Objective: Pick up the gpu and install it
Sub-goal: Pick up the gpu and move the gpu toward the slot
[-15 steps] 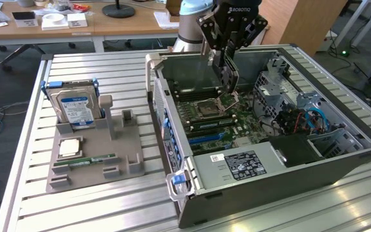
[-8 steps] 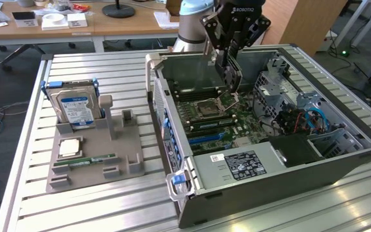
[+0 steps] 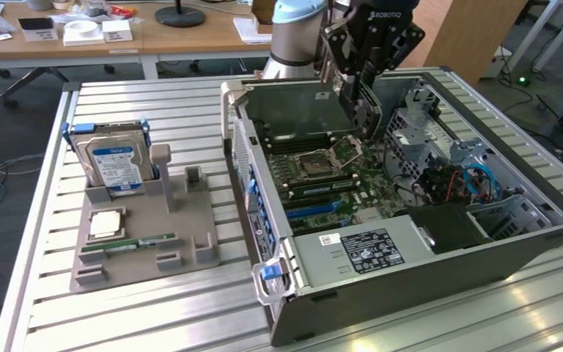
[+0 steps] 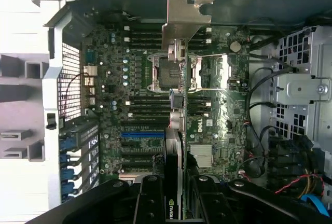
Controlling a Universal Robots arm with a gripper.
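The gpu [image 3: 363,117] hangs on edge over the open computer case [image 3: 409,286], above the motherboard's CPU socket [image 3: 322,158]. My gripper [image 3: 357,77] is shut on it from above. In the wrist view the gpu [image 4: 179,130] is seen edge-on as a thin dark card between my black fingers [image 4: 150,198], with its silvery end bracket [image 4: 187,16] at the far end. Below it lie the motherboard [image 4: 135,105] and a blue expansion slot [image 4: 142,134]. The card is clear of the board and sits in no slot.
On the exterior view's left a grey holder [image 3: 179,235] carries a blue-labelled hard drive [image 3: 115,165], a CPU [image 3: 105,222] and a green RAM stick [image 3: 130,244]. Inside the case are a power supply [image 3: 369,249], drive cages [image 3: 428,132] and blue and red cables [image 3: 468,183].
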